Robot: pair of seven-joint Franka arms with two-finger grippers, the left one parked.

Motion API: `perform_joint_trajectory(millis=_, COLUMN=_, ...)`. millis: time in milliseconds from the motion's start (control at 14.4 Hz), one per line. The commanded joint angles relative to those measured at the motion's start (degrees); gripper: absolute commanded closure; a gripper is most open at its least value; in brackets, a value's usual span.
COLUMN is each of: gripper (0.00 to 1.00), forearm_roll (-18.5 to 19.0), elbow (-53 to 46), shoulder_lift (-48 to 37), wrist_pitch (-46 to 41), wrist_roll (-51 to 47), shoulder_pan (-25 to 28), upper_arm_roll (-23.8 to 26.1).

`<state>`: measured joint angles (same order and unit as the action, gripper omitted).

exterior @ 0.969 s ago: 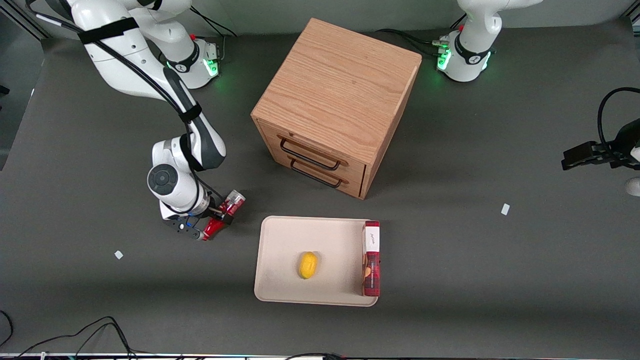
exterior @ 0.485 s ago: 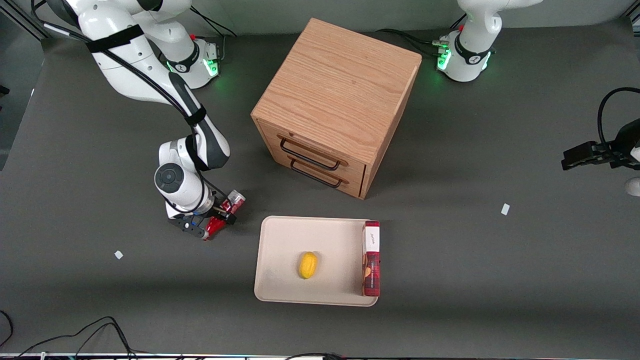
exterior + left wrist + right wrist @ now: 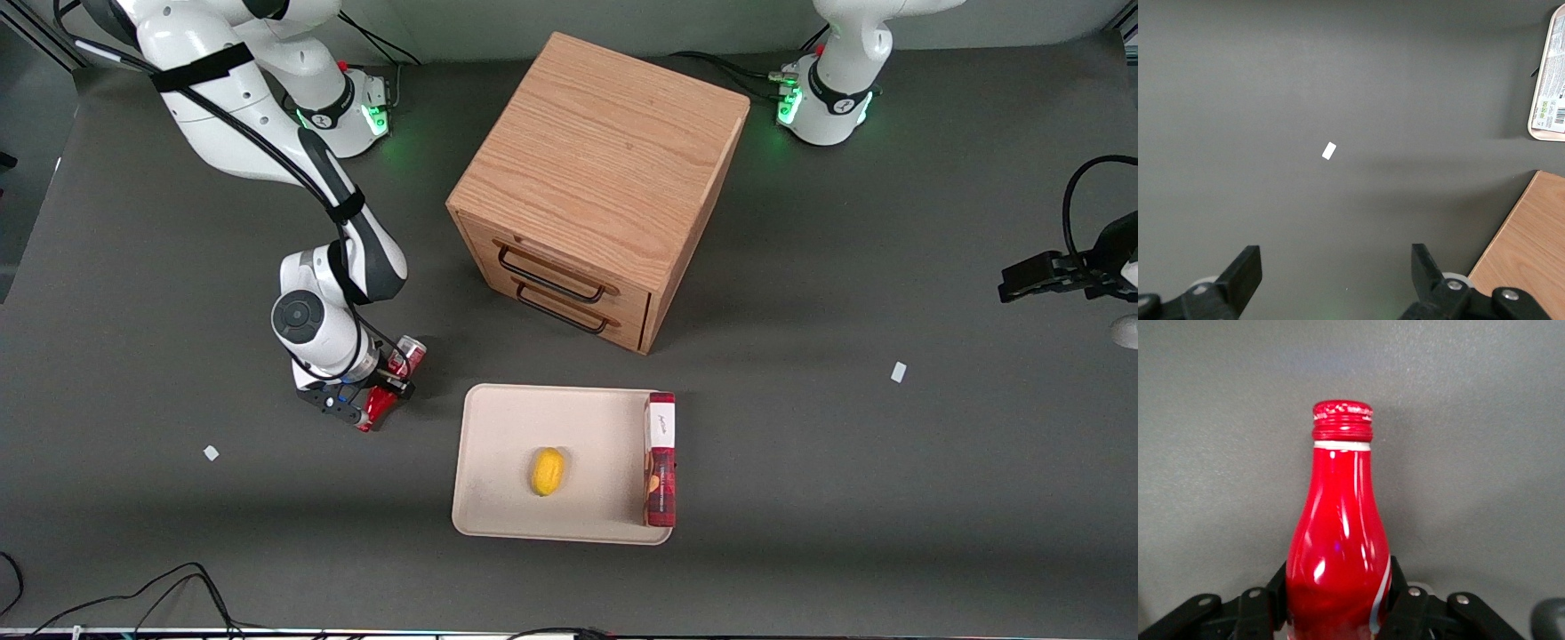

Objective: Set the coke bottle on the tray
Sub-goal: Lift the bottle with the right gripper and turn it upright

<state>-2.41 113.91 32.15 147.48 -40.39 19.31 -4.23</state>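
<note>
The pincer (image 3: 384,391) is clenched on the coke bottle (image 3: 391,382), its two black fingers (image 3: 1405,603) pressed against the bottle's lower body from either side. In the front view the bottle lies tilted in that grip, its silvery base (image 3: 411,347) pointing toward the cabinet and its red neck end toward the front camera. It sits low over the dark surface (image 3: 178,533), toward the working arm's end; whether it touches the surface cannot be told. The wrist view shows the bottle's glossy red shoulder, a white ring under the neck and the red cap (image 3: 1342,419), with only grey surface around it.

Just beside the pincer, toward the middle of the surface, lies the tray (image 3: 498,427), apart from the bottle. On the tray rest a small yellow fruit (image 3: 548,471) near its centre and a dark-red box (image 3: 660,462) along the edge nearest the parked arm's end. Farther from the front camera than the tray stands the oak cabinet (image 3: 605,160), its two drawers with dark handles (image 3: 553,276) facing the tray. Two small white scraps (image 3: 211,452) (image 3: 899,372) lie on the surface, one nearer each end.
</note>
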Motion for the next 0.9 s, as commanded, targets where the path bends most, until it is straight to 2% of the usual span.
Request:
perform_joint_trajectory(millis=0, gripper=1.0, forearm_roll=-0.7, elbow=-3.7, shoulder_lift=-3.8, wrist_pitch=-8.6, wrist_roll=0.7, shoulder_pan=-0.6, upper_arm_roll=0.4)
perform_joint_trajectory(millis=346, gripper=1.0, forearm_roll=-0.2, elbow=-19.1, shoulder_lift=-5.6, wrist_pitch=-27.7, wrist_roll=1.5, shoulder_pan=-0.9, upper_arm_roll=-0.3)
perform_joint_trajectory(millis=623, gripper=1.0, forearm_roll=-0.1, elbow=-33.2, shoulder_lift=-2.3, wrist_pitch=-33.9, wrist_roll=4.7, shoulder_pan=-0.1, upper_arm_roll=-0.1)
perform_joint_trajectory(millis=831, gripper=1.0, forearm_roll=-0.3, elbow=-42.1, shoulder_lift=1.7, wrist_pitch=-34.6, wrist_roll=13.1, shoulder_pan=0.9, upper_arm_roll=0.5)
